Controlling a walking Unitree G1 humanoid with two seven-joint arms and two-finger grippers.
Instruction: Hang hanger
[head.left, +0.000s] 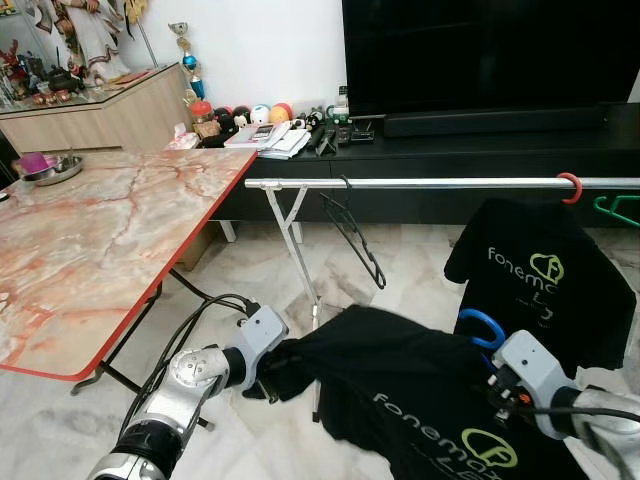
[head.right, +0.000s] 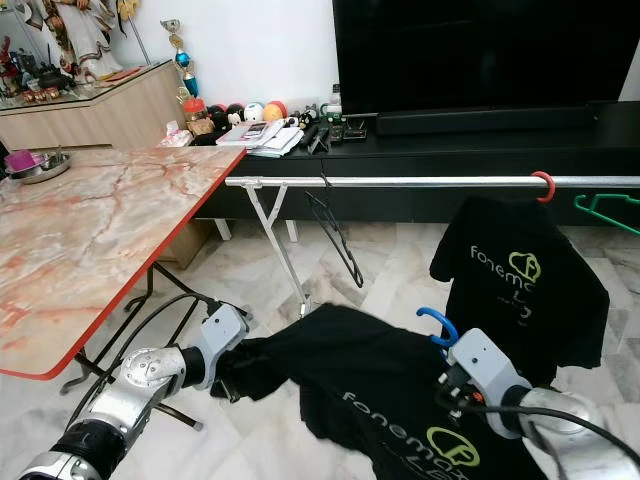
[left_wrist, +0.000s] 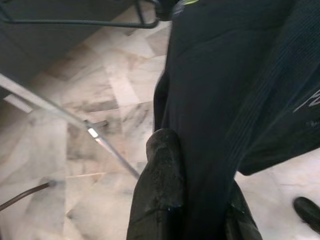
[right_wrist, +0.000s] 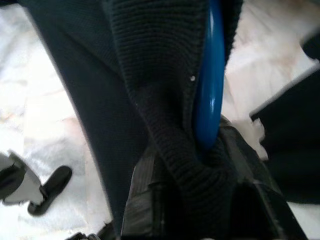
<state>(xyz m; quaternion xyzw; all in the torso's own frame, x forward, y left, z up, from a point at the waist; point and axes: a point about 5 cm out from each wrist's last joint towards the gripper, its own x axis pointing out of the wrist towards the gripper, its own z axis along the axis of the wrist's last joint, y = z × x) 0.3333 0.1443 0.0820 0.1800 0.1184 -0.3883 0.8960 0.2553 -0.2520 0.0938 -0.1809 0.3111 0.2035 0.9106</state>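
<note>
Left gripper: the left gripper sits low and near on the left, its black fingers closed on the sleeve edge of the black T-shirt with white and green lettering.
Right gripper: the right gripper sits low and near on the right, closed around the collar of the same shirt together with the neck of the blue plastic hanger.
Held shirt: it is stretched between the two grippers above the pale marble floor, nearer than the rail and below it.
Blue hanger: its hook sticks up out of the collar, just left of the right wrist, apart from the rail.
Rail: a silver metal clothes rail runs left to right across the middle of the scene on a folding metal stand.
On the rail: a bare black wire hanger hangs left of centre; a second black T-shirt with the same lettering hangs to the right on a red hanger hook; a green hanger shows at the far right.
Table: a marble-patterned table with a red edge stands on the left.
Beyond: a black TV cabinet runs behind the rail.
</note>
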